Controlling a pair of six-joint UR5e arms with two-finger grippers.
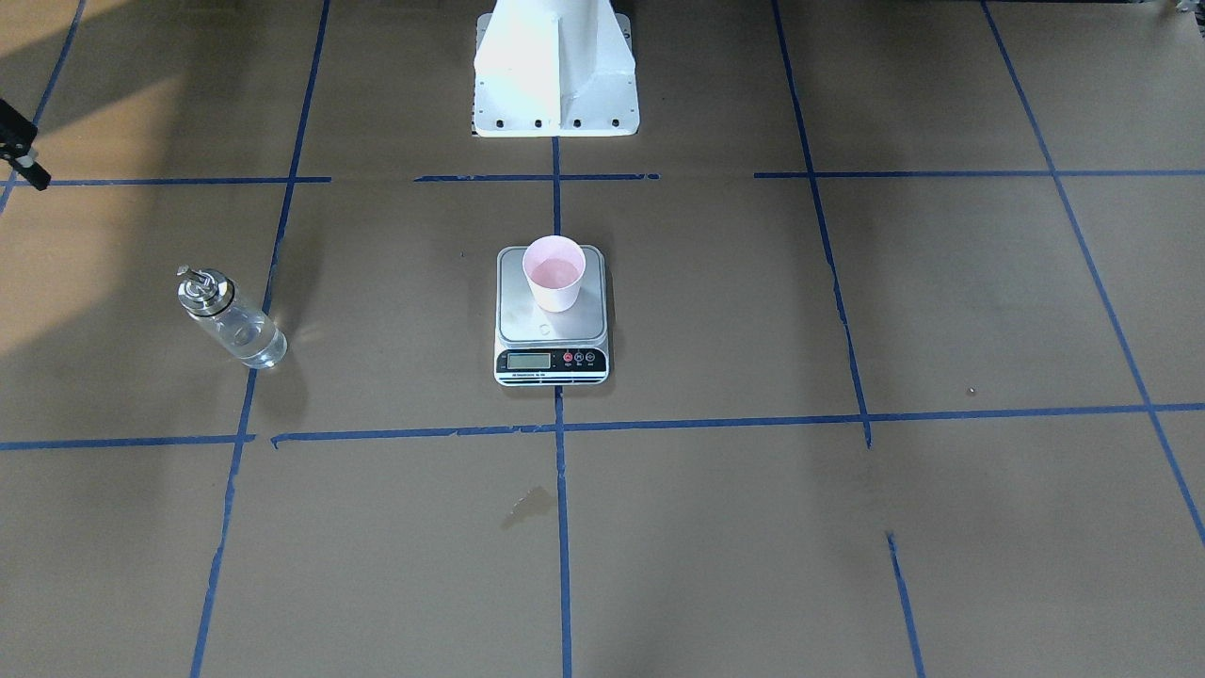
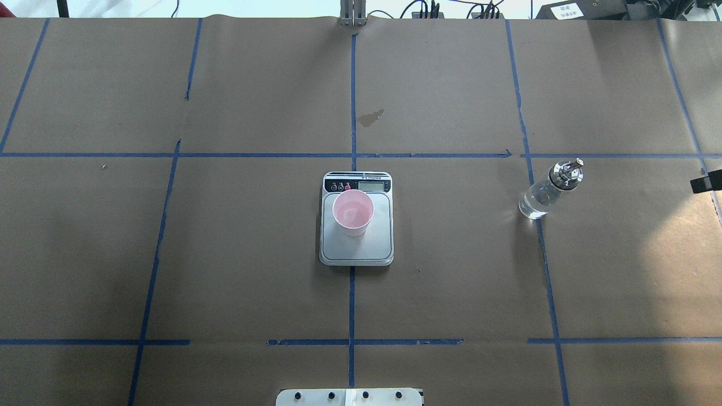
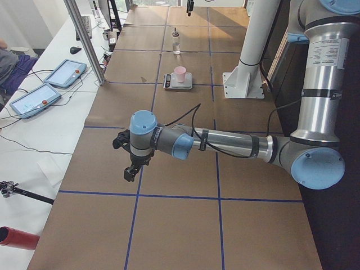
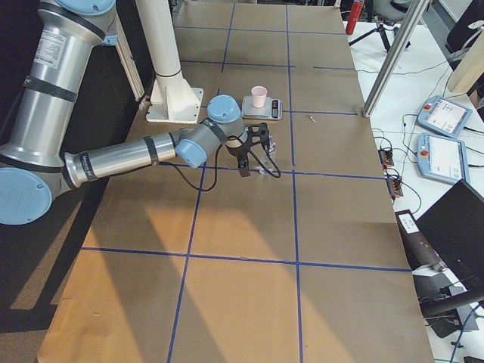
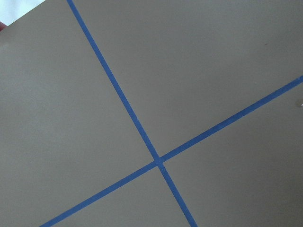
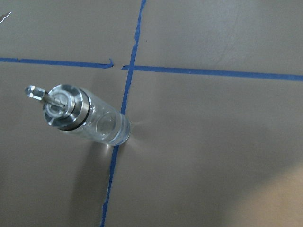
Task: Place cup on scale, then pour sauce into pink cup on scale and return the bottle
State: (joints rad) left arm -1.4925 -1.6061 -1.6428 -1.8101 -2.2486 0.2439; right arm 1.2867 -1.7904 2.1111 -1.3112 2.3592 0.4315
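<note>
Cup [image 2: 353,211] on scale [image 2: 356,251]; bottle [image 2: 542,196] well apart; left hand [image 3: 130,172], right hand [image 4: 243,169]: both open.

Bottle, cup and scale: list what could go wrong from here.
1. The bottle stands tall and narrow, unsupported; a skewed approach by the right gripper could knock it over.
2. The cup rests loose on the scale; a touch from the spout might shove or tip it.
3. The sauce is clear, so overfilling may be hard to spot, and a spill could reach the display.
</note>
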